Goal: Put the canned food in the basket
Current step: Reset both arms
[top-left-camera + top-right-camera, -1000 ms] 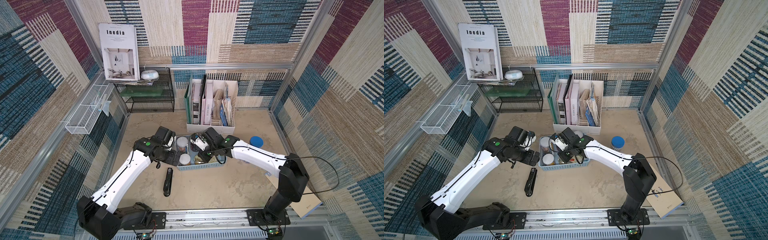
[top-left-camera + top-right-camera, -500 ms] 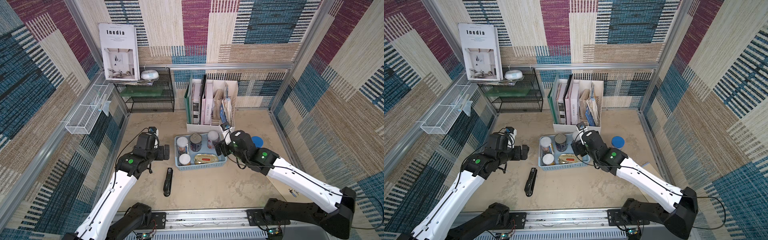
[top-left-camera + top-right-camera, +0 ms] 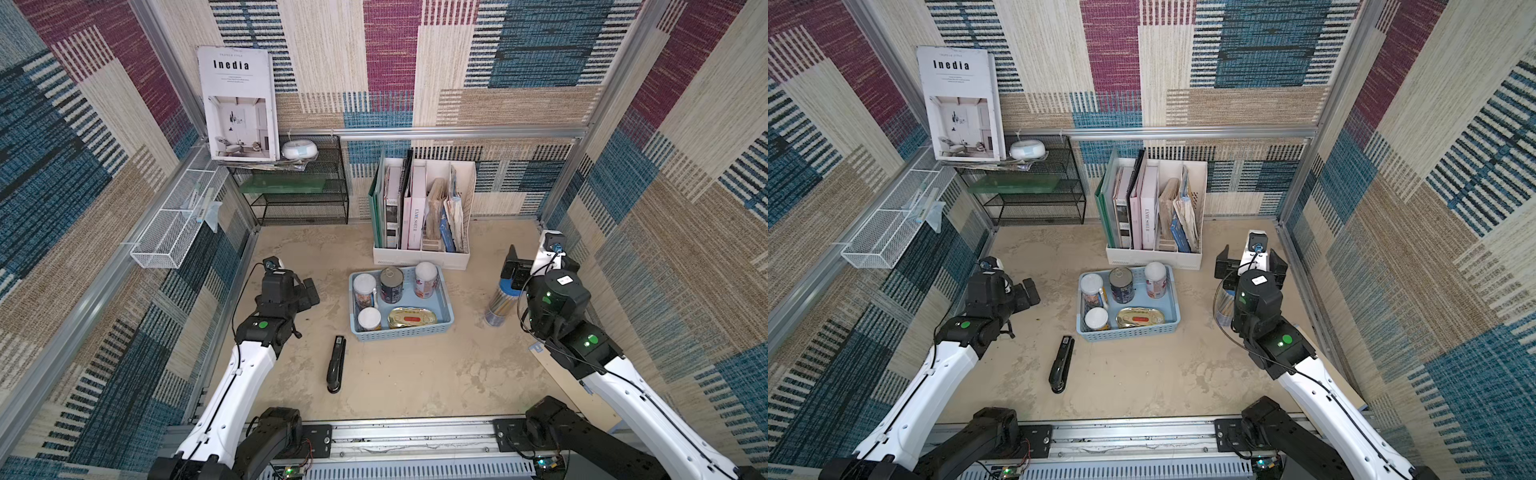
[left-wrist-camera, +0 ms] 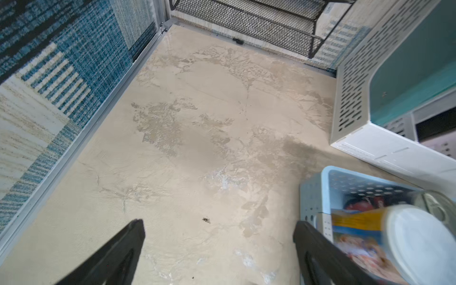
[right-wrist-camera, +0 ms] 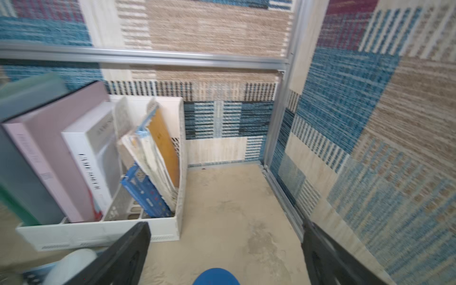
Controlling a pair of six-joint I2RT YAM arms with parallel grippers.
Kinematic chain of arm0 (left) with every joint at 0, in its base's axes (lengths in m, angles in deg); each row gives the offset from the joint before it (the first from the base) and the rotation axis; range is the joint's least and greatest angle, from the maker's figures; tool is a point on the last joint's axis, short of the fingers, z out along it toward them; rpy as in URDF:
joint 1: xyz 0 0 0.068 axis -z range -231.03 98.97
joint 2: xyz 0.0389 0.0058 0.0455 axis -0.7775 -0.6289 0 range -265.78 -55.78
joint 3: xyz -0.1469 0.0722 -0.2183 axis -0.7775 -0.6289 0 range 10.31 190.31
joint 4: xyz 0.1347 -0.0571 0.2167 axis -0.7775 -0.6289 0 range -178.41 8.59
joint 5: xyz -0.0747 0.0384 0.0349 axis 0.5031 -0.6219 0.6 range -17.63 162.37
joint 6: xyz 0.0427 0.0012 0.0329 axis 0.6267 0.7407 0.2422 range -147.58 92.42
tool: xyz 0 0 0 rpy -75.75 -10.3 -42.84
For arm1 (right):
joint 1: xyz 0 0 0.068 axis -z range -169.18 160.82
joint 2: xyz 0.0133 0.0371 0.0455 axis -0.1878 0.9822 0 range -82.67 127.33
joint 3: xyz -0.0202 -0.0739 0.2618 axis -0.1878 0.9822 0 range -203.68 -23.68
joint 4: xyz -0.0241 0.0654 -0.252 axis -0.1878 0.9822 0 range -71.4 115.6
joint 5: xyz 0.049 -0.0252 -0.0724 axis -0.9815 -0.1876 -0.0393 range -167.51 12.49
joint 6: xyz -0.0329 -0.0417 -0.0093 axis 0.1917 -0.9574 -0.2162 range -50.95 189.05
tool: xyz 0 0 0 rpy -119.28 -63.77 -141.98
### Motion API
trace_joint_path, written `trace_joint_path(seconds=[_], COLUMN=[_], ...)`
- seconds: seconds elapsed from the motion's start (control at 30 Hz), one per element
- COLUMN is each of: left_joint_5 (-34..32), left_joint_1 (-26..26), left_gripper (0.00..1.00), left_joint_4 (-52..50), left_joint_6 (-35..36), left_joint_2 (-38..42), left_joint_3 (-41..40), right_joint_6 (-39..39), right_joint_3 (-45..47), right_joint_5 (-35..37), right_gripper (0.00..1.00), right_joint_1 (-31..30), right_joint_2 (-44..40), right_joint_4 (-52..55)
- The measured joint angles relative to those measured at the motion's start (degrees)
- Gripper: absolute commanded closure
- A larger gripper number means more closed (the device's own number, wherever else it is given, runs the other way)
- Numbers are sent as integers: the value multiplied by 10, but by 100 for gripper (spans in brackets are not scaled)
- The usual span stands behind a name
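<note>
Five cans sit inside the light blue perforated plastic basket: a flat oval gold tin with red label, a pull-tab metal can and three white-lidded cans. None lies outside, so I judge the task finished; only parking the arms is left. The left gripper and the right gripper both have jaws wide apart, holding nothing. To park well, the right one should avoid the tall clear tube with blue lid just beside it, and the left should not bump the basket wall.
</note>
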Motion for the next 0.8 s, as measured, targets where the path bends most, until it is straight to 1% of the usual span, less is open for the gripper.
trace_joint_path(seconds=[0.07, 0.2, 0.3, 0.43, 0.53, 0.63, 0.67, 0.73, 0.8], left_joint_5=[-3, -3, 2, 13, 28, 39, 40, 44, 48], left_joint_1=[-10, -18, -21, -25, -25, -25, -25, -25, -25], left_gripper=[0, 0, 0, 0, 0, 0, 0, 0, 0], left_joint_4=[26, 54, 69, 76, 74, 70, 68, 65, 64], left_joint_6=[1, 18, 28, 35, 37, 39, 41, 41, 41], left_joint_2=[-9, -22, -20, -22, -26, -31, -33, -39, -43], left_joint_3=[-12, -9, -10, -8, -3, 5, 8, 14, 16], right_joint_6=[17, 56, 73, 98, 116, 127, 130, 135, 140], right_joint_3=[17, 48, 56, 35, 16, 2, -7, -17, -9], right_joint_5=[-24, -80, -133, -228, -299, -374, -388, -396, -406], right_gripper=[0, 0, 0, 0, 0, 0, 0, 0, 0], right_joint_1=[72, 208, 282, 376, 409, 412, 412, 417, 428], right_joint_2=[0, -2, 15, 80, 104, 104, 108, 125, 147], right_joint_4=[7, 3, -3, 9, 36, 67, 81, 100, 112])
